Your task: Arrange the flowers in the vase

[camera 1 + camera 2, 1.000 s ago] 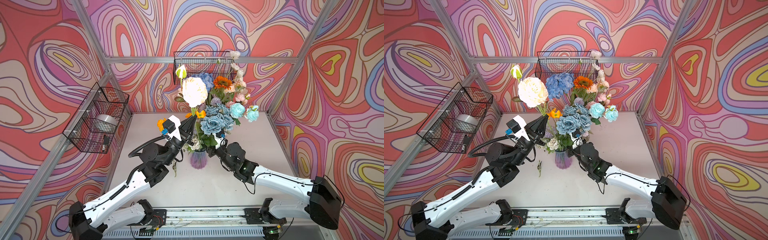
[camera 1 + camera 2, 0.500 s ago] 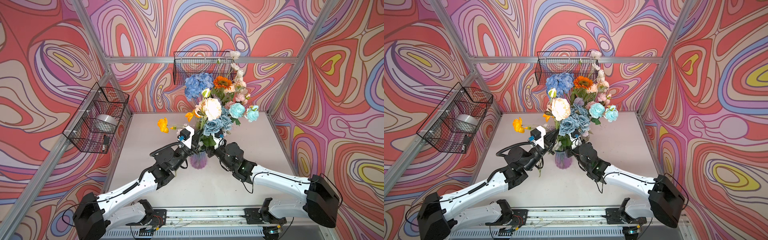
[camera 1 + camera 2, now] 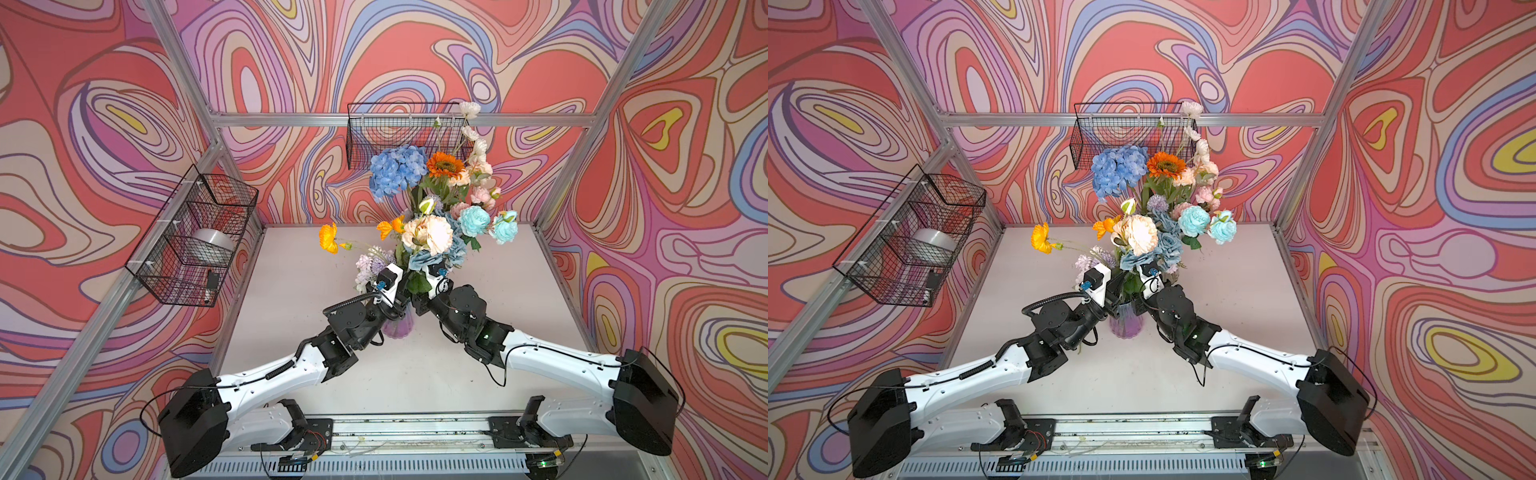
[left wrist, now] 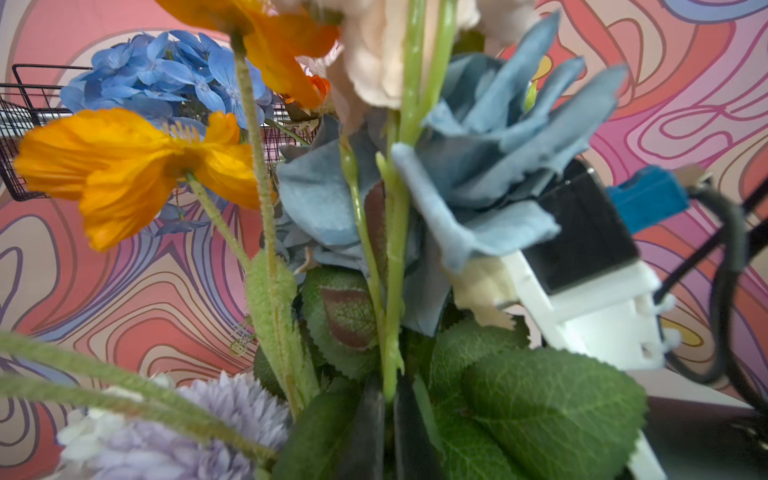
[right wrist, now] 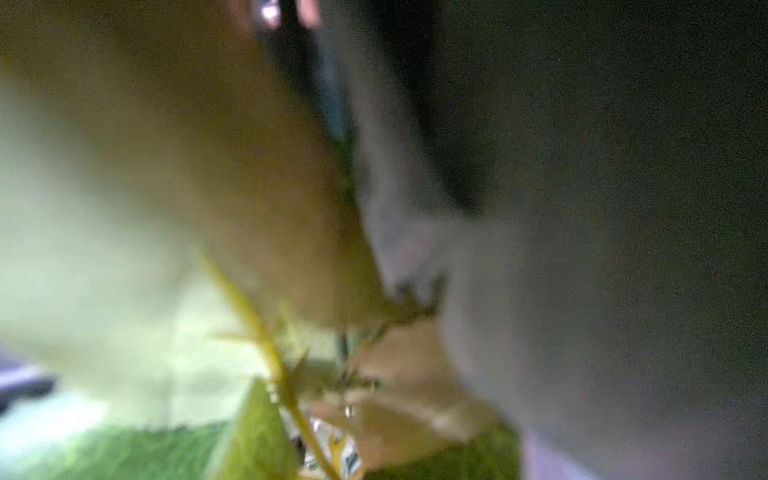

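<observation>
The flowers stand bunched in a purple glass vase [image 3: 397,326] at mid-table: a blue hydrangea [image 3: 397,170], an orange sunflower [image 3: 445,164], aqua roses [image 3: 475,220], lilac pompoms [image 3: 372,264] and an orange poppy [image 3: 328,237] leaning left. My left gripper [image 4: 388,399] is shut on the smooth green stem [image 4: 395,249] of the peach peony [image 3: 430,235], low among the leaves just above the vase mouth. A dusty-blue rose [image 4: 498,137] sits beside that stem. My right gripper [image 3: 419,302] is pushed into the foliage at the vase neck. Leaves blur its wrist view and hide its jaws.
A wire basket [image 3: 195,237] on the left wall holds a silver roll [image 3: 212,245]. Another wire basket [image 3: 399,129] hangs on the back wall behind the blooms. Aluminium posts frame the white table [image 3: 498,316]. The forearms reach in from left and right toward the vase.
My left arm has swung down and right, carrying the peach peony from high on the left into the middle of the bouquet. The right arm has stayed put.
</observation>
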